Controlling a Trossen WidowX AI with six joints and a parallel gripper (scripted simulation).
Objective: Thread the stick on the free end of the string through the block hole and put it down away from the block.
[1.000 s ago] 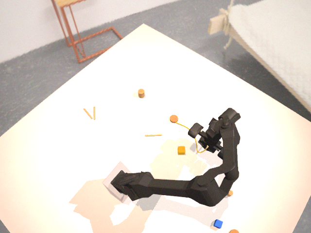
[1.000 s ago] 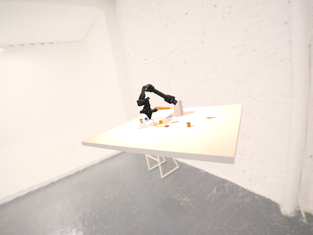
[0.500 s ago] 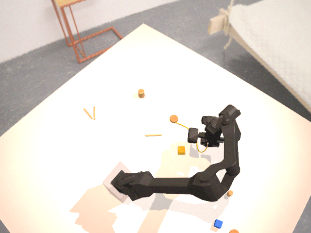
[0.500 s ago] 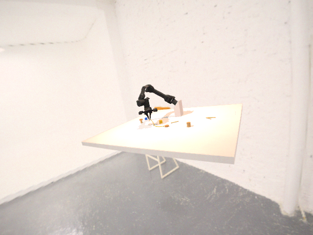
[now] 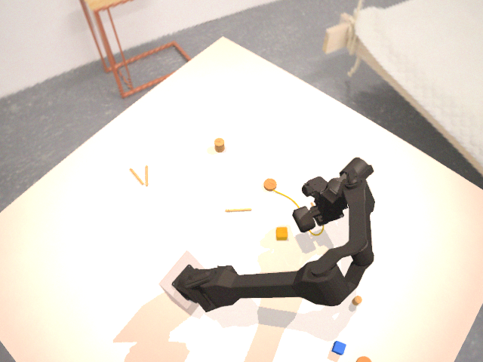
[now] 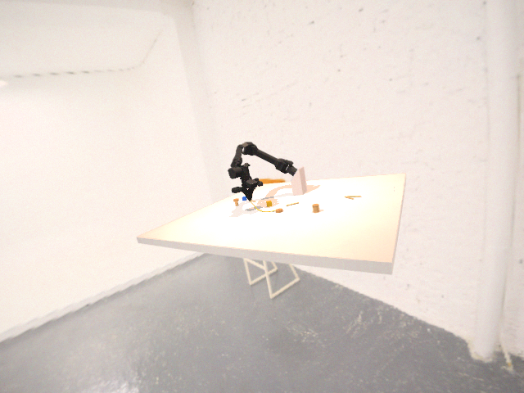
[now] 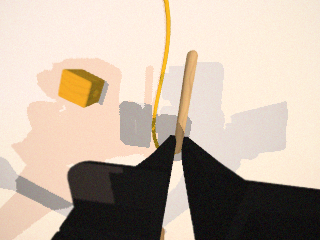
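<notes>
1. Firmly, the gripper (image 5: 315, 215) (image 6: 250, 198) (image 7: 178, 140) is closed on the wooden stick (image 5: 312, 204) (image 7: 187, 95), which we see best in the wrist view, its long bare end jutting past the fingertips. We judge that grip sensible: the bare end can lead into a hole while the fingers stay back.

2. The yellow string (image 5: 290, 198) (image 6: 266, 210) (image 7: 167, 45) runs from the round button (image 5: 269, 184) (image 6: 279, 210) to near the fingers, where its join to the stick is hard to make out. It curves with slack, which should give us room to turn the stick.

3. The orange block (image 5: 281, 234) (image 6: 268, 204) (image 7: 77, 89) sits on the table (image 5: 117, 234) (image 6: 295, 237) (image 7: 275, 30), beside the string and apart from the stick. We take it for the one to thread, though we cannot clearly make out its hole.

4. We think the step in hand is lining up. Next we should bring the tip square to the hole; a skewed push could shove the block.

5. The loose stick (image 5: 238, 210) (image 6: 292, 204) lies apart from the string, so we should leave it alone.
</notes>
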